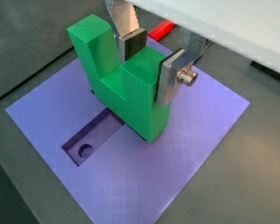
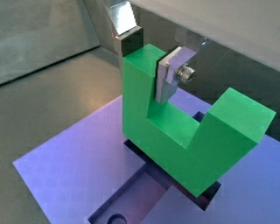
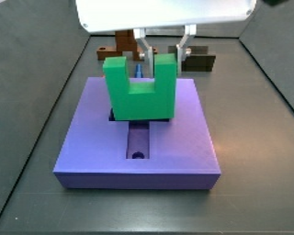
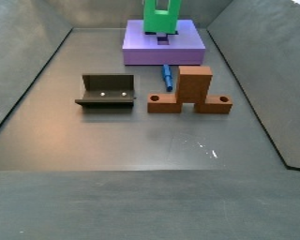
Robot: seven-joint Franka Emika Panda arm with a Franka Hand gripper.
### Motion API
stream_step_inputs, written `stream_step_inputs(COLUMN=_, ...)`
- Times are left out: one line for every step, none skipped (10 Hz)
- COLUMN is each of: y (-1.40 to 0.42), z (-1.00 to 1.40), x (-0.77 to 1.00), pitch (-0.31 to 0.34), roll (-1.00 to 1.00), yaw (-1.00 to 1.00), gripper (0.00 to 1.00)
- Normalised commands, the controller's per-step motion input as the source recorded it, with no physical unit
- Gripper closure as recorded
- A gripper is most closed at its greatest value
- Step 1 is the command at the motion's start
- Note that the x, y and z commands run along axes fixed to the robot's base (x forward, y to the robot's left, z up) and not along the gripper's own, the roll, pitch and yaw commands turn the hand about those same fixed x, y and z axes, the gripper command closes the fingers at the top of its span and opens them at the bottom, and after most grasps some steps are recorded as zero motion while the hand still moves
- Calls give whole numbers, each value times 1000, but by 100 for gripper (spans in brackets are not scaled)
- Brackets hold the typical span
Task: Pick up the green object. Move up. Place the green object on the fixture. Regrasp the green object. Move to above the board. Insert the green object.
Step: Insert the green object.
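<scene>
The green object (image 1: 125, 96) (image 2: 166, 122) is a U-shaped block held slightly tilted just above the recess of the lavender board (image 1: 189, 149) (image 2: 60, 175). Both side views show it over the board's middle. My gripper (image 1: 150, 70) (image 2: 149, 70) (image 3: 162, 57) straddles one upright prong of the block. One silver finger (image 2: 170, 74) lies against the prong's outer face. The other pad (image 2: 129, 42) lies against its inner face inside the notch, so the gripper is closed on it. The dark fixture (image 4: 105, 91) (image 3: 200, 61) stands apart from the board with nothing on it.
A brown stepped block (image 4: 190, 91) (image 3: 117, 46) stands next to the fixture. A blue peg (image 4: 167, 75) lies between that block and the board (image 4: 140, 47). The open end of the recess, with a round hole (image 1: 84, 150) (image 3: 137, 151), shows. Something red (image 1: 163, 31) lies past the board.
</scene>
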Motion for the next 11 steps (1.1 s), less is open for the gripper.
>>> stream_step_inputs(y=-11, z=-163, x=-3, pitch=-3, roll=210, yaw=149, gripper=100)
stream_step_inputs(y=0, z=-154, x=0, pitch=10, roll=243, yaw=0, gripper=100)
stream_step_inputs(y=0, z=-134, x=-120, pitch=20, roll=251, yaw=-51, gripper=100)
stream_step_inputs(y=0, z=-74, x=0, pitch=89, roll=204, yaw=-166, gripper=100)
stream_step_inputs(y=0, z=0, x=0, pitch=151, roll=181, yaw=-206, gripper=100)
stream_step_inputs(y=-26, z=0, x=0, pitch=117, roll=190, yaw=-154, gripper=100)
stream_step_inputs(y=-40, z=0, x=-6, pitch=43, roll=174, yaw=-60, gripper=100)
stream_step_inputs(y=-11, z=-166, x=-63, pitch=0, roll=123, yaw=0, gripper=100)
stream_step_inputs(y=-54, z=-269, x=-146, pitch=-31, roll=157, yaw=0, gripper=100)
stream_step_inputs(y=-63, z=-349, x=-131, pitch=-50, roll=236, yaw=74, gripper=100)
stream_step_inputs(y=-57, z=-423, x=-46, pitch=-36, roll=263, yaw=126, gripper=100)
